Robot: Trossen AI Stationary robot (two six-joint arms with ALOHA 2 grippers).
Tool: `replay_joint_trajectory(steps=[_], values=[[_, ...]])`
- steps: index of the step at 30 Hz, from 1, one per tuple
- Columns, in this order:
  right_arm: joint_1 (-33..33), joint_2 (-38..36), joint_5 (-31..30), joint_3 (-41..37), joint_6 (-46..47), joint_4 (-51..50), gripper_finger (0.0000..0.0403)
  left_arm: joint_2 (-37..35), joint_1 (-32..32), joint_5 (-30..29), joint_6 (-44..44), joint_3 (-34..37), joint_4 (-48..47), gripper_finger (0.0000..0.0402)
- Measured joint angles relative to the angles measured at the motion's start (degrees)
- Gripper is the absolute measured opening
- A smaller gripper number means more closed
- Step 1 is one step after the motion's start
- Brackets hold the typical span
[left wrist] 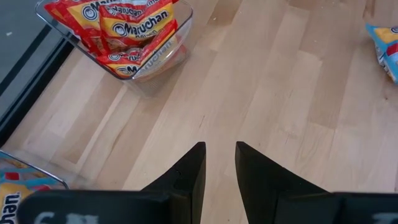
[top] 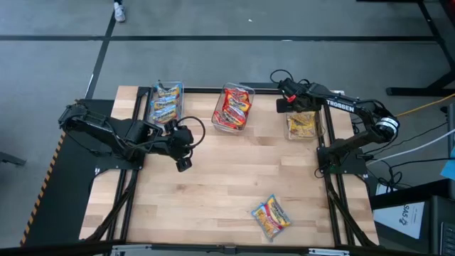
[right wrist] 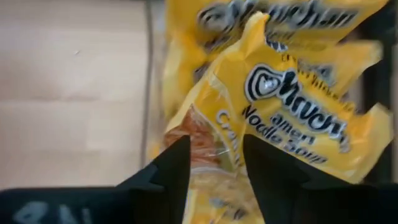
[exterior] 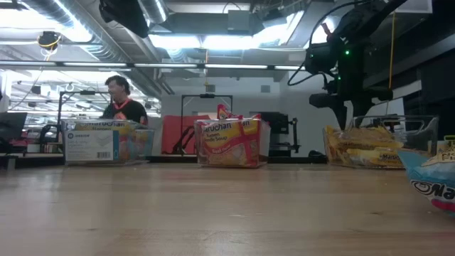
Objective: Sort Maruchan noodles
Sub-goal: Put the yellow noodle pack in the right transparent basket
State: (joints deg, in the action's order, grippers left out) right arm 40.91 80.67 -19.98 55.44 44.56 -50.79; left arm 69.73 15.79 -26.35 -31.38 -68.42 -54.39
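Three bins filled by colour; one blue packet [top: 271, 215] left on table. Right gripper [top: 288, 105] spread over yellow bin [top: 304, 125] (packet just beneath); left gripper [top: 183, 165] parted, empty.

Overhead camera: we look straight down on the whole pale wooden table [top: 220, 178]. Low camera: level at tabletop height, facing the room. Left wrist camera: close above the boards. Right wrist camera: very close over yellow crinkly plastic packets [right wrist: 280, 106]. Shared: the clear plastic bin of red packets [top: 232, 108].
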Motion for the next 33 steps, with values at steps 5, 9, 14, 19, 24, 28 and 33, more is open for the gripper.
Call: replay_joint_trajectory(steps=[5,9,14,19,24,28,33], values=[[0.0,-2.3,6.2,0.0,0.0,-0.4,0.0175,0.0,0.0,0.0,0.0,0.0,0.0,0.0080],[0.0,-4.4,10.9,0.0,0.1,-0.4,0.0172,0.0,0.0,0.0,0.0,0.0,0.0,0.0080],[0.0,-8.0,20.0,0.0,0.1,-2.9,0.0152,0.0,0.0,0.0,0.0,0.0,0.0,0.0080],[0.0,-8.6,20.1,0.0,0.1,-12.3,0.0132,0.0,0.0,0.0,0.0,0.0,0.0,0.0080],[-0.1,-8.5,20.4,0.0,0.4,-15.2,0.0121,0.0,0.0,-1.1,-0.1,0.0,0.0,0.0080],[0.0,-8.4,20.9,0.0,0.5,-16.2,0.0121,0.0,0.0,-1.1,-0.1,0.0,0.0,0.0080],[0.0,-8.1,22.0,-1.4,2.6,-17.4,0.0129,0.0,0.0,-1.3,0.0,0.0,0.0,0.0080]])
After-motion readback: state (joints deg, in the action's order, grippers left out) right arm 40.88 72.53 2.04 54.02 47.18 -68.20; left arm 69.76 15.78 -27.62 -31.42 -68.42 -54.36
